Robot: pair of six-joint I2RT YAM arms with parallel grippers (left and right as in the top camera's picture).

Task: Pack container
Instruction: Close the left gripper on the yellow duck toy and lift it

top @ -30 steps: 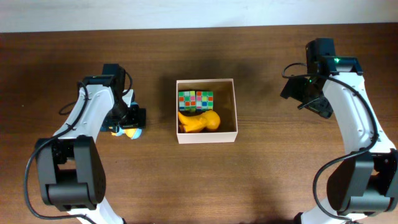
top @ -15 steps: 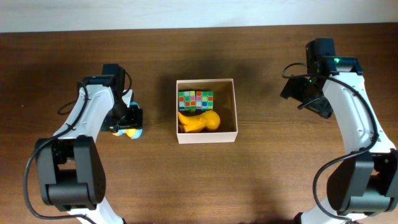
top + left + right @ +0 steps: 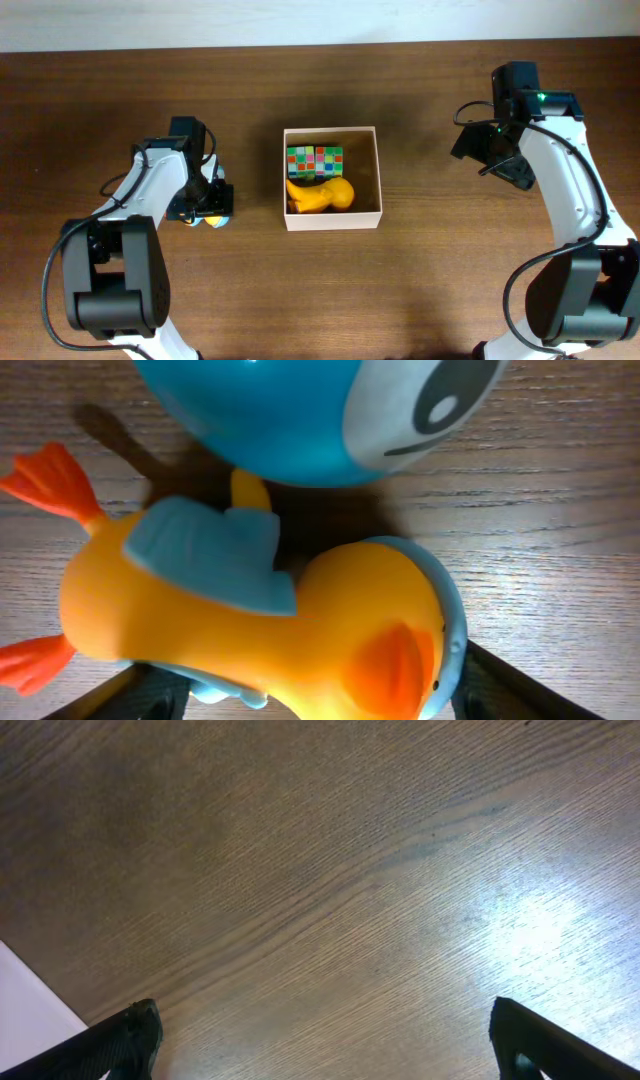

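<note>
Item 1. Container (image 3: 379, 170): square, shallow, white-walled, open-topped; stands about midway between the left and right edges of the tabletop (image 3: 430, 290). Contents: one multicoloured chequered cube (image 3: 315, 160) at the far wall; one yellow toy (image 3: 322, 196) just beside it on the near side.

Item 2. Orange toy (image 3: 250, 630) with pale blue wing, blue hood and orange feet; lies on the tabletop toward the left edge, outside the container. A blue rounded piece (image 3: 290, 420) with a white face patch sits against it; cannot tell whether the two are joined.

Item 3. Left pincer (image 3: 207, 203): spread wide, fingers (image 3: 150, 695) either side of the orange toy; no grip evident.

Item 4. Right pincer (image 3: 325, 1040): spread wide, holding nothing, over bare wood toward the right edge, well apart from the container.
</note>
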